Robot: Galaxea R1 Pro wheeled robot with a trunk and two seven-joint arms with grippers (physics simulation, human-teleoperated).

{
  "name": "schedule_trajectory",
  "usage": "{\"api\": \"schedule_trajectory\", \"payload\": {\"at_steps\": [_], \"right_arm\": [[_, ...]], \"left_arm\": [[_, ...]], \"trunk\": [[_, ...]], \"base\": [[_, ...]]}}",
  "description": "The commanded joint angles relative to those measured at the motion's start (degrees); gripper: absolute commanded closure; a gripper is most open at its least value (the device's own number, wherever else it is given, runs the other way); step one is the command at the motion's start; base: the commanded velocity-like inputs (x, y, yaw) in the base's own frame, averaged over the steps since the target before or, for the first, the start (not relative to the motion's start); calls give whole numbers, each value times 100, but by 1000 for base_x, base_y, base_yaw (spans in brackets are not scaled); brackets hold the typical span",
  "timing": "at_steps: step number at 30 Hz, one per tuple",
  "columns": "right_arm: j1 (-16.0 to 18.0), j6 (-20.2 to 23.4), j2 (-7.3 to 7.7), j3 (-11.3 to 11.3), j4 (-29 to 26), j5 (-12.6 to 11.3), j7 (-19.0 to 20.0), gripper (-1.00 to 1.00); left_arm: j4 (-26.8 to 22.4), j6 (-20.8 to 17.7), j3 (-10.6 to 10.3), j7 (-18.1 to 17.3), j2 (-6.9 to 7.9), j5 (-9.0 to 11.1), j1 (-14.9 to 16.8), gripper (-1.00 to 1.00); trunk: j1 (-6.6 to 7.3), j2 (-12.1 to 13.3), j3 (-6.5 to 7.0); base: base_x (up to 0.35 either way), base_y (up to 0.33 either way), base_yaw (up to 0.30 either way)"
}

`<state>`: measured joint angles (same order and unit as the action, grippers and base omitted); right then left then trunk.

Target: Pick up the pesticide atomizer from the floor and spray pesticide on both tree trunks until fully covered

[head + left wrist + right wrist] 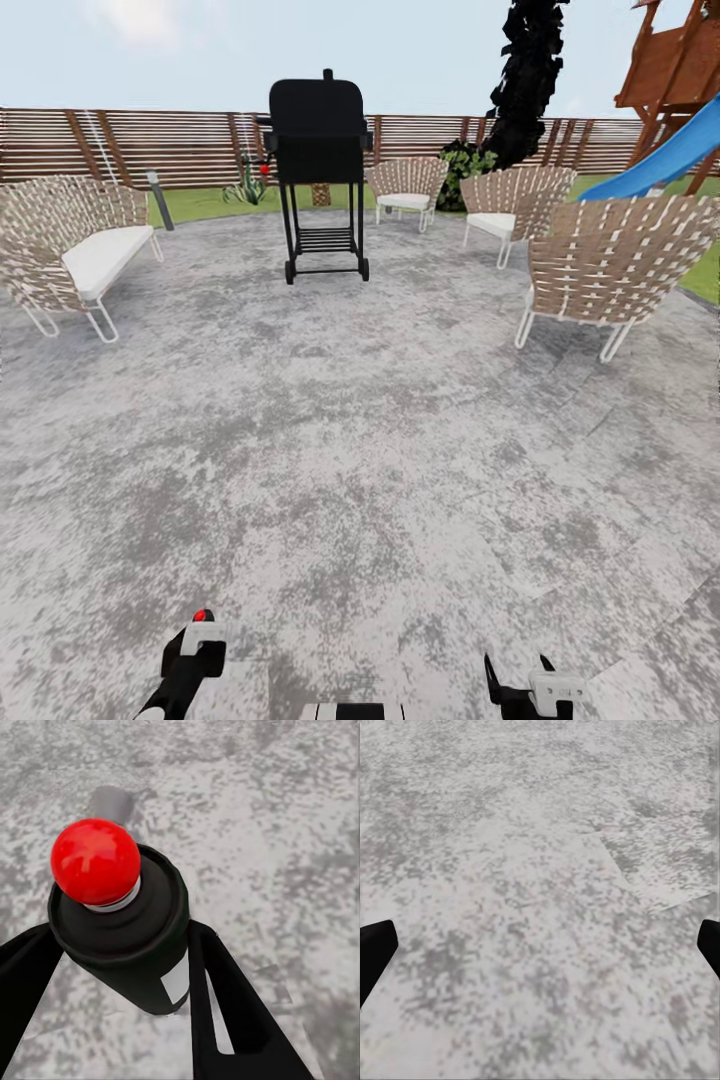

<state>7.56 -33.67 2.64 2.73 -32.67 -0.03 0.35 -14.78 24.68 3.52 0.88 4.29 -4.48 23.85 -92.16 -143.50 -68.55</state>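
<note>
Grey mottled paving lay ahead, with a black grill and wicker chairs. Left gripper pinched the pesticide atomizer; right gripper was spread, empty. Pickup seemed done; next, driving toward the trees.

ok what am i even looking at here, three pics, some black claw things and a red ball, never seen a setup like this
It is a simulated wheeled robot with two arms, seen through three cameras at one moment. The big picture is from its head, looking over a grey stone patio with woven chairs, a black grill and a wooden fence behind. The two smaller pictures are from cameras on each wrist, looking along the jaws.

The left gripper holds the pesticide atomizer: a black can with a round red tip, the jaws closed against its sides. That red tip also shows in the head view above the left arm. The right gripper is open and empty, over bare patio.
</note>
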Motion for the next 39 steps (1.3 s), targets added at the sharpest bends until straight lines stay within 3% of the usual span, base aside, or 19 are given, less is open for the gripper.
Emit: {"api": "schedule_trajectory", "payload": {"at_steps": [1,19,39], "right_arm": [[0,-8,0,0,57,-2,0,-100],[1,-17,-26,-9,232,3,0,-100],[1,-17,-27,-9,234,3,1,-100]], "left_arm": [[1,-3,1,0,6,0,-5,100],[10,-7,3,9,45,6,-12,100],[3,-7,7,9,45,7,-16,100]], "trunk": [[2,2,32],[51,30,592],[490,832,1130]], "base": [[0,0,0],[0,0,0],[0,0,0]]}}
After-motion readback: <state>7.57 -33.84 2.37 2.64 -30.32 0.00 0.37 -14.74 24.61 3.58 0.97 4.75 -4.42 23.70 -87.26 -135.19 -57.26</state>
